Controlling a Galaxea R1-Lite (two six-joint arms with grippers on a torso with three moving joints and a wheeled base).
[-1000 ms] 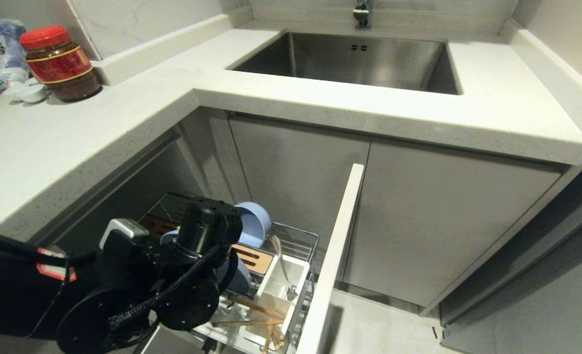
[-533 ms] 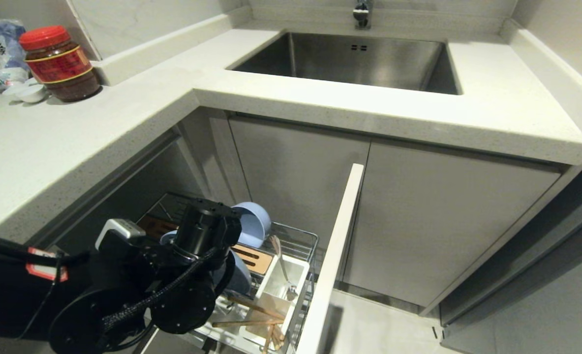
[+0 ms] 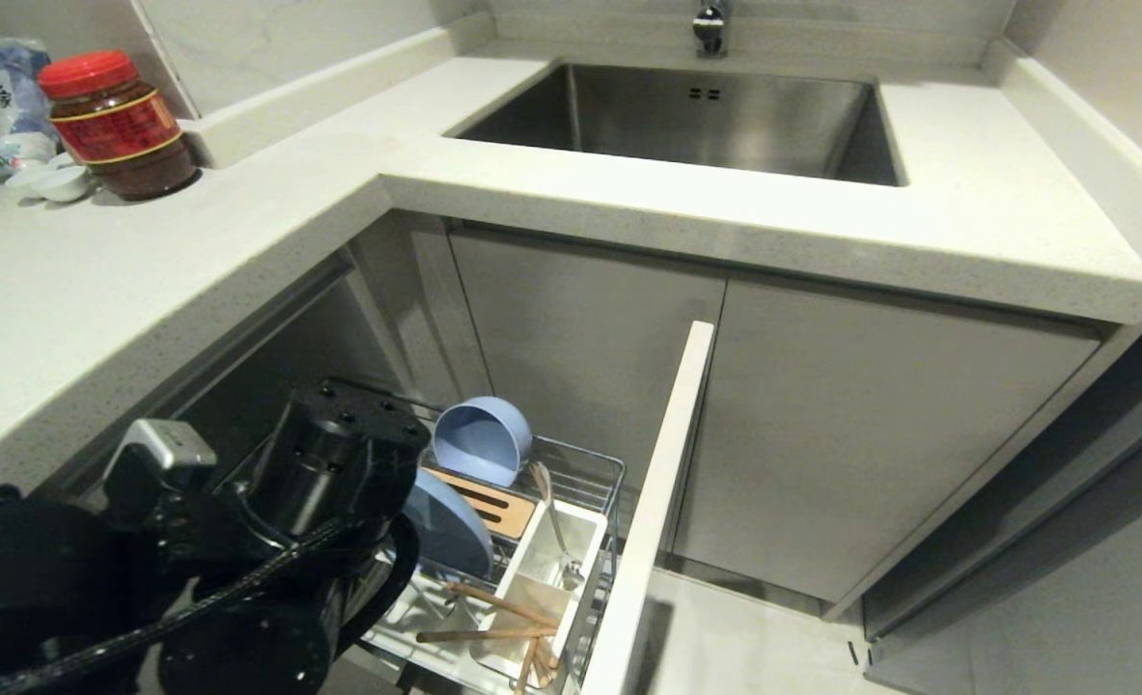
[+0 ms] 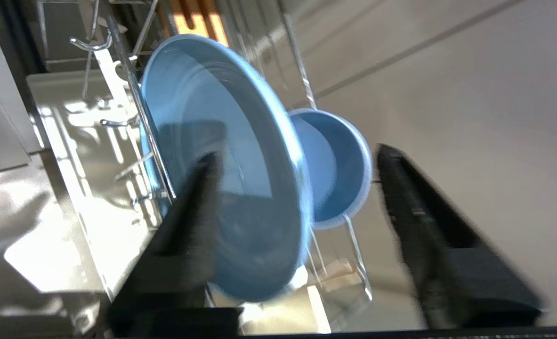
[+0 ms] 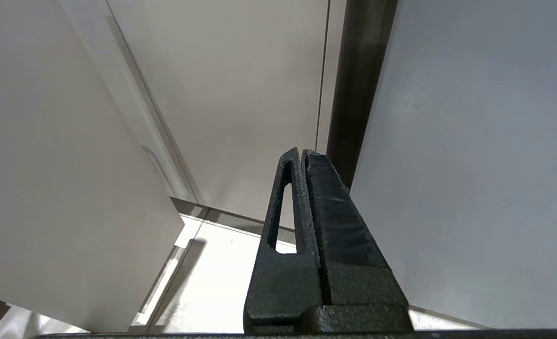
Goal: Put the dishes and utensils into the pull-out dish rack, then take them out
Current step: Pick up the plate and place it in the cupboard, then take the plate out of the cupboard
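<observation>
The pull-out dish rack [image 3: 585, 478] stands drawn out below the counter, its white front panel [image 3: 653, 502] on the right. A light blue plate [image 3: 450, 531] stands on edge between the prongs. Behind it a light blue bowl [image 3: 482, 442] leans on its side. In the white utensil box [image 3: 537, 589] stands the spoon [image 3: 556, 526], and the chopsticks [image 3: 488, 618] lie across the near end. My left gripper [image 4: 297, 153] is open just short of the plate [image 4: 221, 165] and bowl [image 4: 339, 165], holding nothing. My right gripper [image 5: 302, 153] is shut and parked by the cabinet fronts.
My left arm's black wrist [image 3: 339, 463] covers the rack's near left part. The steel sink [image 3: 686, 116] is set in the counter [image 3: 242, 222] above. A red-lidded jar [image 3: 117, 125], small white dishes [image 3: 49, 181] and a bag [image 3: 11, 97] stand far left.
My left arm has pulled back leftward, away from the plate. The plate stays standing in the rack and now shows in the head view. The right arm has not moved.
</observation>
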